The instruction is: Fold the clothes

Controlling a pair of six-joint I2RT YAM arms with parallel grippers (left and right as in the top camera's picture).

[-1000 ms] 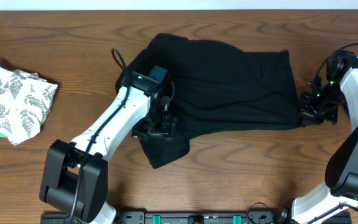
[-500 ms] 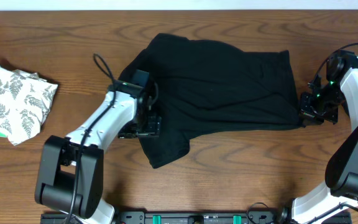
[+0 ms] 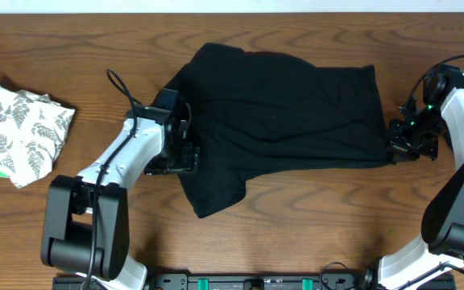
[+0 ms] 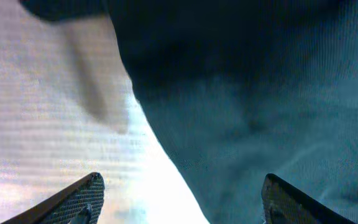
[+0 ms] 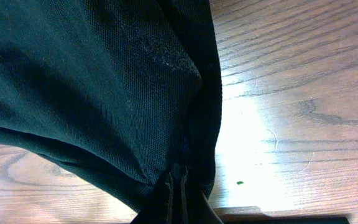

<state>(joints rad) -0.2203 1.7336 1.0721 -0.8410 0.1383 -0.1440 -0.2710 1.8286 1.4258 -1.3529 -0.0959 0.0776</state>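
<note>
I see the black garment (image 3: 288,105) lying spread across the middle of the worktop (image 3: 95,48), partly folded, with one flap pointing toward the near edge. My left end effector (image 3: 182,158) sits at the garment's left edge, jaws apart, gripping nothing. My right end effector (image 3: 399,150) is clamped on the garment's right corner; its wrist view shows fabric bunched between the jaws. A fern-print cloth (image 3: 18,133) lies crumpled at far left, well apart.
</note>
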